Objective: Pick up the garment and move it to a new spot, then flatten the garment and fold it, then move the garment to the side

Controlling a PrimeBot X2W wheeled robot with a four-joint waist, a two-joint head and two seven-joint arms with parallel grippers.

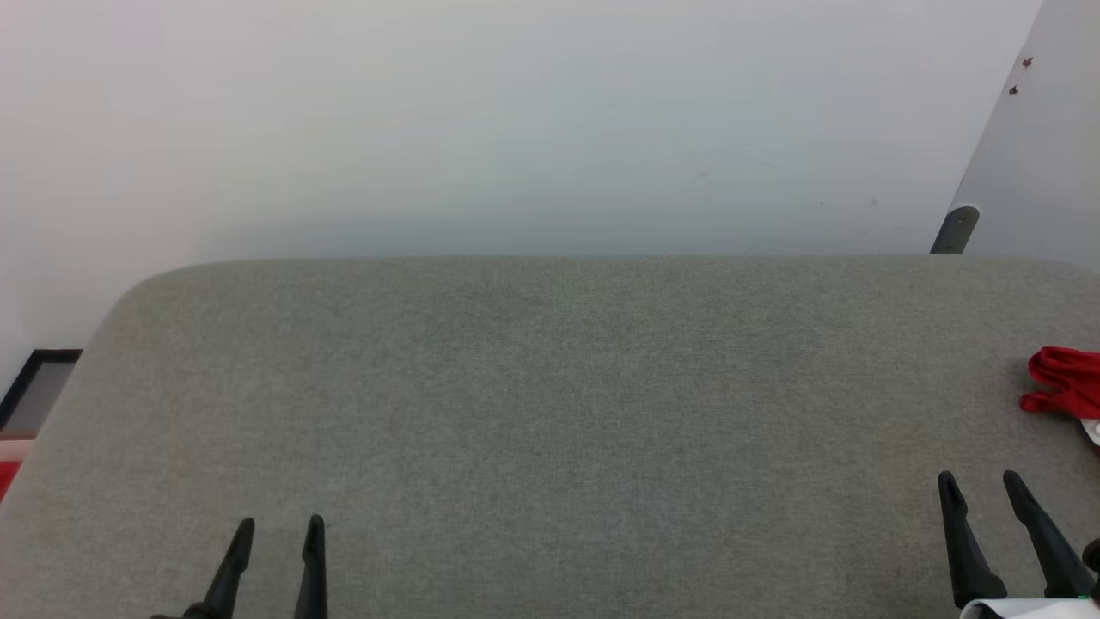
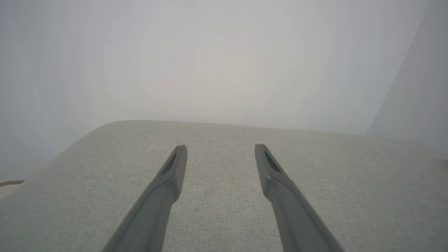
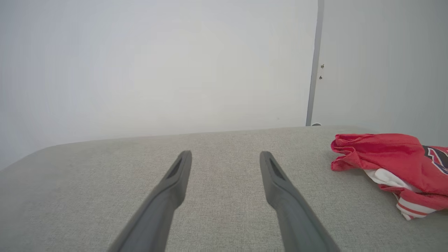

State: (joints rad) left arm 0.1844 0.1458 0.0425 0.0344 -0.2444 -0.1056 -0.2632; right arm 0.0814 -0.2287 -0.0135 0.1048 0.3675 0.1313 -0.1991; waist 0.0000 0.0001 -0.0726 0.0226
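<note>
The garment (image 1: pixel 1066 383) is a crumpled red shirt with white and striped parts, lying bunched at the right edge of the grey padded surface (image 1: pixel 550 413) and partly cut off by the head view. In the right wrist view the garment (image 3: pixel 395 161) lies to the right of the fingers, apart from them. My right gripper (image 1: pixel 980 483) stands open near the front right, a short way in front of the garment, holding nothing. At the front left my left gripper (image 1: pixel 280 529) is open and empty too. Both wrist views show spread fingers over bare fabric: the left gripper (image 2: pixel 220 148) and the right gripper (image 3: pixel 225 155).
A white wall rises behind the padded surface. At the back right stands a pale panel with a dark foot (image 1: pixel 956 229). Past the surface's rounded left edge lie a dark-framed object (image 1: pixel 39 378) and a bit of red (image 1: pixel 7 477).
</note>
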